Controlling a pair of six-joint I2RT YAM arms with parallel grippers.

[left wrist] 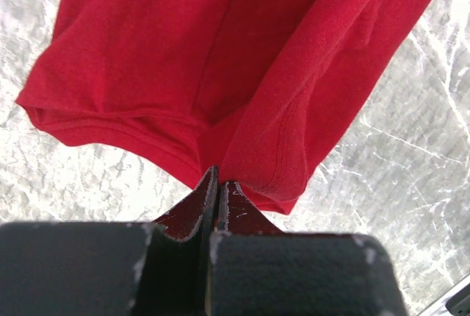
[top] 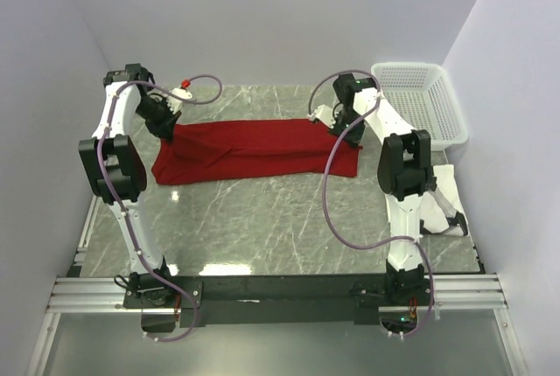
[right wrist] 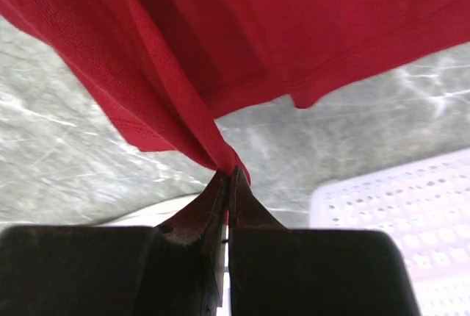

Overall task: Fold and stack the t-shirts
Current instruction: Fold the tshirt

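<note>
Progress is judged to be partial. The bright red short-sleeved fabric t-shirt (top: 254, 153) is laid out as a long band on the grey marble-patterned table (top: 262, 227), stretched between the two grippers. It appears to be doubled over lengthwise, though the layering cannot be made out with certainty from above.

The left gripper (left wrist: 218, 181) is closed tight, and a pinch of red hem and sleeve is clamped between its jaws. The rest of the cloth hangs and spreads away in front of it. The right gripper (right wrist: 229, 178) is likewise fully closed on a gathered fold of red fabric at the other end, the cloth rising away from its tips. The white plastic mesh basket (right wrist: 396, 220) is seen just beside and below that gripper.

The white folded fabric t-shirt (top: 444, 185) lies on the table on the near side of the right gripper and further out to its right. It is partly hidden by that arm and is taken to be the finished start of the stack.

What is left, by this judgement: the red band must be set down flat, folded crosswise to a compact shape, and placed on the white one.
</note>
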